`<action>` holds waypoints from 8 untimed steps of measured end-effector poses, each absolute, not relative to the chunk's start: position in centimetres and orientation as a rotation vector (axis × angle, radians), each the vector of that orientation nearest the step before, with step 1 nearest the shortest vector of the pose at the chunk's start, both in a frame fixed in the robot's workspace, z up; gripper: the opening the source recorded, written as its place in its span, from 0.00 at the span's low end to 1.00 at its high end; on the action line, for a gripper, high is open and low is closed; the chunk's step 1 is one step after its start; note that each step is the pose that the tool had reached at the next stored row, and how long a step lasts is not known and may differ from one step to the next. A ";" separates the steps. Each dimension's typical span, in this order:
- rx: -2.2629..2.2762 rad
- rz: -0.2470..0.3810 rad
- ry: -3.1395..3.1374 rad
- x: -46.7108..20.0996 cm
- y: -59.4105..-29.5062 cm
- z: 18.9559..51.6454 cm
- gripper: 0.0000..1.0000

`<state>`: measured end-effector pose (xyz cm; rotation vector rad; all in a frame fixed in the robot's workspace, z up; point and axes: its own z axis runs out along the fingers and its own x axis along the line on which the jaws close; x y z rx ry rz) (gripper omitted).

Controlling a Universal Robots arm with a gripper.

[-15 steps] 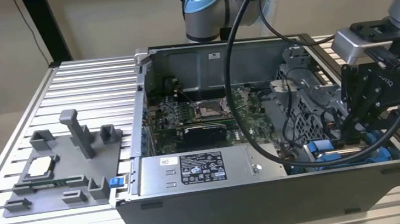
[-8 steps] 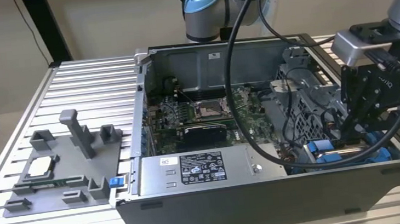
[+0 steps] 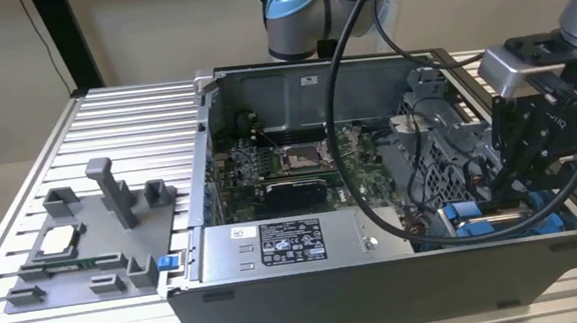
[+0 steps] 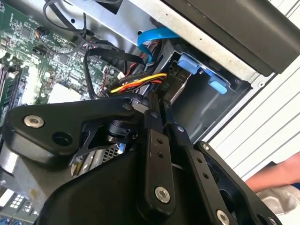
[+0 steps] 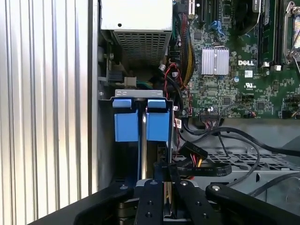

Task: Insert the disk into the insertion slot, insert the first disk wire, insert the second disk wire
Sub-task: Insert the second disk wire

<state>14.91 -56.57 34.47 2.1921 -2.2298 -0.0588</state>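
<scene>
The disk (image 5: 157, 125) in its blue carrier sits pushed into the insertion slot (image 5: 139, 94), beside a second blue carrier (image 5: 125, 125). The same blue carriers (image 3: 472, 219) lie low in the case corner at the exterior view's right. My gripper (image 5: 165, 172) hangs right over that bay, fingers close together. Its tips (image 4: 161, 102) pinch the black plug (image 4: 172, 86) of a disk wire whose yellow, red and black strands (image 4: 136, 84) trail toward the board. The plug is close to the blue tabs (image 4: 190, 63). A flat blue wire (image 4: 152, 40) curves down near them.
A grey labelled power-supply box (image 3: 286, 245) sits along the case front, with the green motherboard (image 3: 288, 161) behind it. A thick black cable (image 3: 344, 124) loops from the arm over the case. A grey parts fixture (image 3: 95, 243) stands on the slatted table. A person's hand (image 4: 276, 176) is outside the case.
</scene>
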 end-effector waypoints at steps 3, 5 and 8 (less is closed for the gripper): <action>2.193 -0.059 -2.229 14.9 -56.6 34.4 0.00; 2.193 -0.059 -2.229 14.9 -56.6 34.3 0.00; 2.193 -0.058 -2.229 14.9 -56.6 34.2 0.00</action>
